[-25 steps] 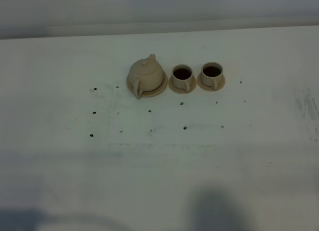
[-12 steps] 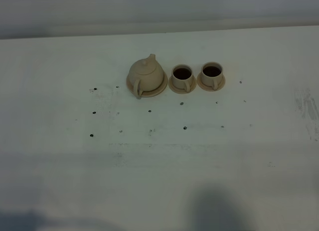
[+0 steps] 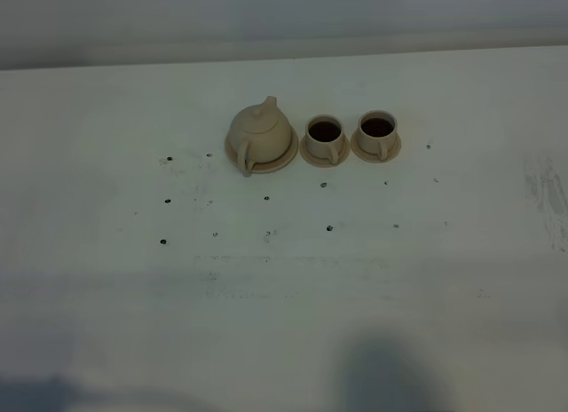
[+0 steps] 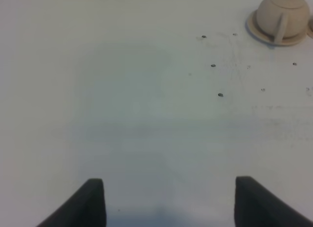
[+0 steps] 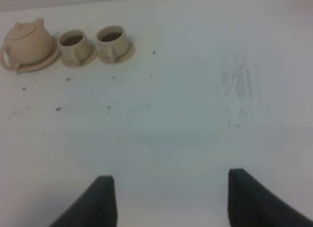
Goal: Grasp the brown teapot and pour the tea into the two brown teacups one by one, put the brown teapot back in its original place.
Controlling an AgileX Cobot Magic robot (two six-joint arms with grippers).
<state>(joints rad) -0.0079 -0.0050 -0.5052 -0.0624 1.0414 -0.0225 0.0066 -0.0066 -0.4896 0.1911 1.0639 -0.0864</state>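
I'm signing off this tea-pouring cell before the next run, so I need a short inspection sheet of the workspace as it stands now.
Surface: white table, scuffed, with small dark specks in front of the tea set.
Job's things: brown teapot upright with lid on, sitting on its wide saucer; two teacups, the nearer one and the farther one, each on a small saucer and holding dark liquid.
Clutter: nothing seen.
Grippers: left gripper open, holding nothing, well away from the teapot; right gripper open, holding nothing, well away from the cups.
Cables: nothing seen.
Surroundings: plain grey backdrop behind the table; dark shadow at the near edge.
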